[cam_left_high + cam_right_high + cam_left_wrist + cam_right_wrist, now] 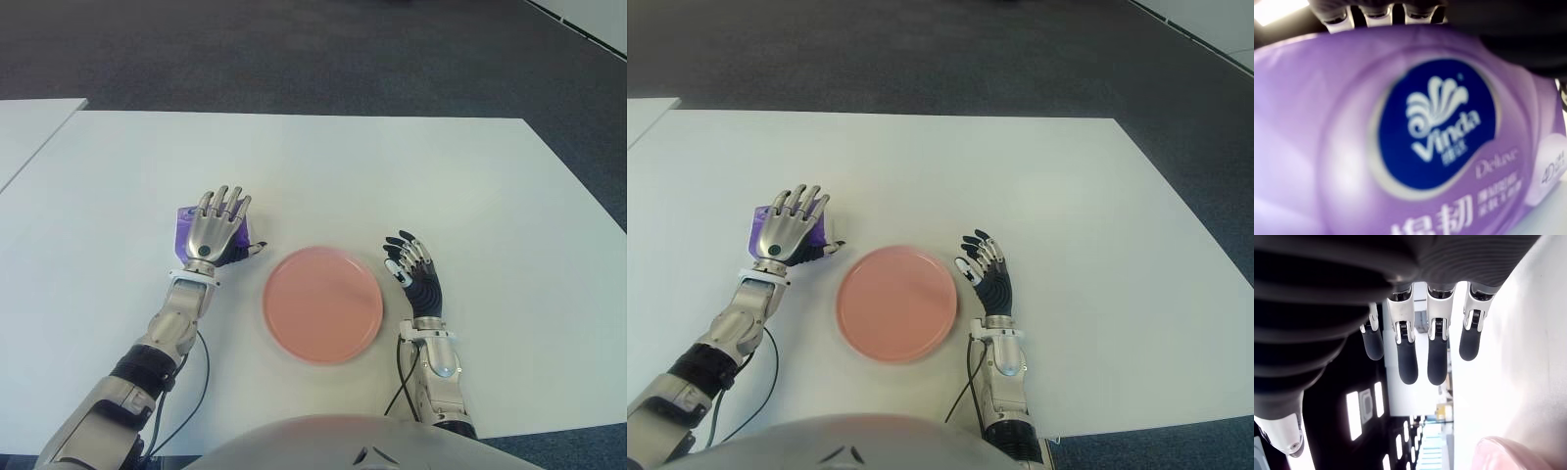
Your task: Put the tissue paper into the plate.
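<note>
The tissue paper is a purple Vinda pack lying on the white table, left of the pink round plate. My left hand covers the pack from above, its fingers stretched out straight and the thumb pointing toward the plate. In the left wrist view the pack fills the picture, with only the bases of the fingers showing above its edge. The pack shows on both sides of the hand in the eye views. My right hand shows just right of the plate, fingers relaxed and holding nothing. Nothing lies in the plate.
A second white table stands at the far left across a narrow gap. Dark carpet lies beyond the table's far edge. A black cable runs along my left forearm near the front edge.
</note>
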